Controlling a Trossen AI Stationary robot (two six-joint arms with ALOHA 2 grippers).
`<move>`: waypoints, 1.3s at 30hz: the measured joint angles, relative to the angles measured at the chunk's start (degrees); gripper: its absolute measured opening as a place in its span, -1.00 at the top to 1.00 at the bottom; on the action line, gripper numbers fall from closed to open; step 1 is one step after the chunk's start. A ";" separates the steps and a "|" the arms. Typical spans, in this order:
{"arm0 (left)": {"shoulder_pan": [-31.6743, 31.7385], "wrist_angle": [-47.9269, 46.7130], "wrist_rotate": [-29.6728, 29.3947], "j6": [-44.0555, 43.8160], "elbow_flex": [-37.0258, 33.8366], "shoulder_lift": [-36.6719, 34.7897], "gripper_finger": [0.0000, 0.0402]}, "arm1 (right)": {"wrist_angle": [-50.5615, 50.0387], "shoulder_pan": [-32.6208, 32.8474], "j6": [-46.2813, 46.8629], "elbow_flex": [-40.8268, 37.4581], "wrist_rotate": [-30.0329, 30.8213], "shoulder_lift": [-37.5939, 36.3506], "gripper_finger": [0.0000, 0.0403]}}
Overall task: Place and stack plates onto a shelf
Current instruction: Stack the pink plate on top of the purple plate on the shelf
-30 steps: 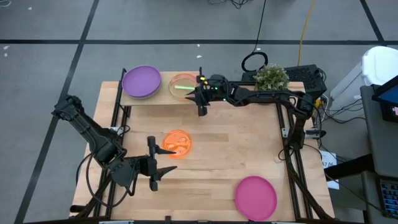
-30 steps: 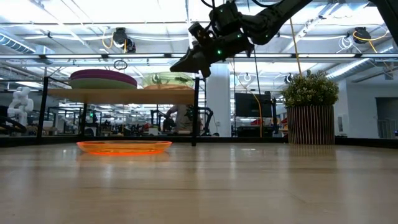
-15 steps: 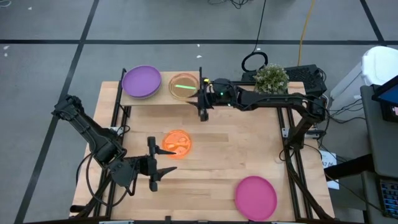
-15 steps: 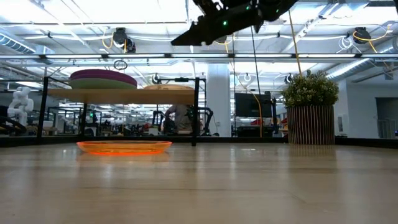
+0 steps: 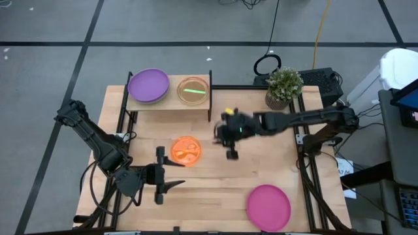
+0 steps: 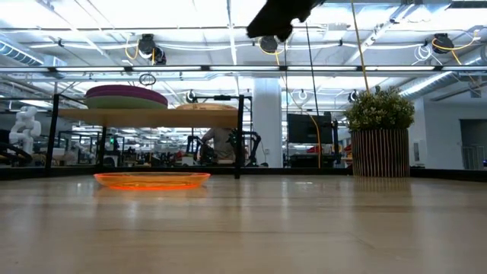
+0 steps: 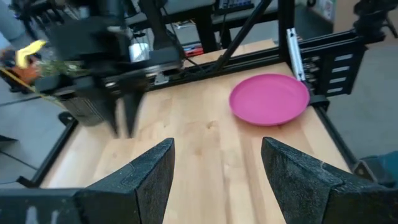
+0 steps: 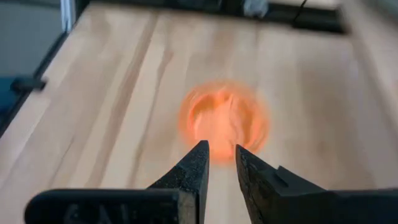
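While a potted plant stands at the far right corner of the wooden surface, nothing lies between the right pincer and the orange plate, which rests flat just to its left. Seen past its own fingers, held only a narrow gap apart and empty, that plate lies directly ahead. On the shelf at the far edge sit a purple plate and, beside it, a translucent green plate. A magenta plate lies alone at the near right. The left pincer waits near the front left, its fingers spread wide and empty.
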 joint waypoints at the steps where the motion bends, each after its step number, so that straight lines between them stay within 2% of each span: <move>1: 0.02 0.02 0.58 -0.25 0.00 0.00 -0.22 | -1.20 2.15 1.14 0.00 1.67 0.01 0.67; 6: -0.49 0.00 1.98 -1.40 0.00 0.00 -0.22 | -5.17 12.88 7.07 0.00 10.05 -0.06 0.67; 9: -0.72 0.00 2.20 -1.25 0.00 0.00 -0.22 | -7.14 18.43 11.12 0.00 12.56 -0.01 0.67; 16: -0.68 0.07 2.17 0.50 0.00 0.00 -0.22 | -13.30 27.68 19.32 0.00 20.63 -0.04 0.67; 21: -0.12 0.18 2.15 0.89 0.00 0.00 -0.22 | -14.42 31.65 21.31 0.00 26.22 -0.06 0.67; 30: -0.15 0.50 2.13 0.87 0.00 0.00 -0.22 | -16.25 36.31 23.38 0.00 26.56 -0.06 0.67; 35: -0.17 0.53 2.15 0.33 0.00 0.00 -0.22 | -17.73 38.73 26.28 0.00 30.92 -0.04 0.67; 39: -0.17 0.53 2.13 0.01 0.00 0.00 -0.22 | -22.74 40.49 31.91 0.00 30.59 -0.04 0.67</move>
